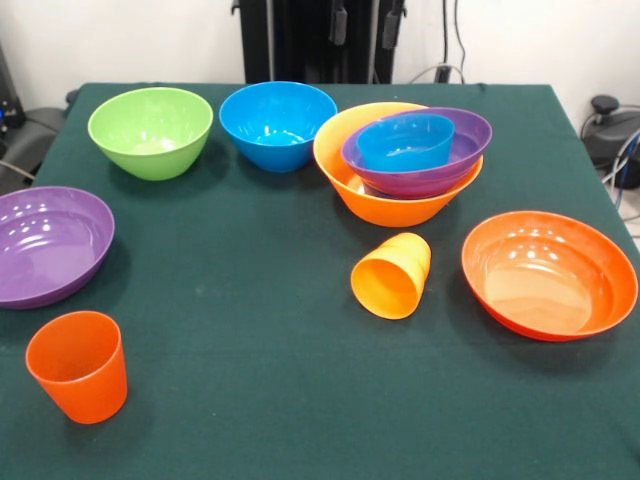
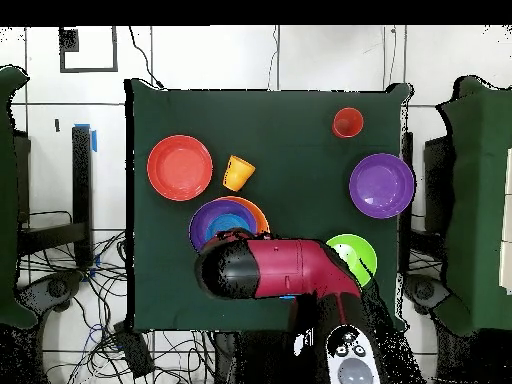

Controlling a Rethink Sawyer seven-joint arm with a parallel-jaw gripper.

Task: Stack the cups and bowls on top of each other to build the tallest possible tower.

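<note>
Altogether: seven bowls (image 1: 150, 130), two cups (image 1: 80, 365), dark green table (image 1: 260, 380).

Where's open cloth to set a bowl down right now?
Bare cloth lies between the red-orange cup, the tipped yellow-orange cup and the lone purple bowl. The far edge is crowded: green bowl, blue bowl, the tower.

- Table cloth (image 1: 300, 380): dark green.
- Bowl at 11 o'clock (image 1: 151, 130): lime green.
- Bowl at 12 o'clock (image 1: 277, 124): blue.
- Big bowl (image 1: 400, 205) at 1 o'clock: yellow-orange, holding a purple bowl (image 1: 440, 165) and a small blue one (image 1: 405, 142).
- Bowl at 9 o'clock (image 1: 50, 245): purple.
- Bowl at 3 o'clock (image 1: 548, 274): red-orange.
- Tipped cup (image 1: 392, 275): yellow-orange.
- Upright cup (image 1: 78, 366): red-orange.
- Arm (image 2: 290, 270): red and black.
</note>
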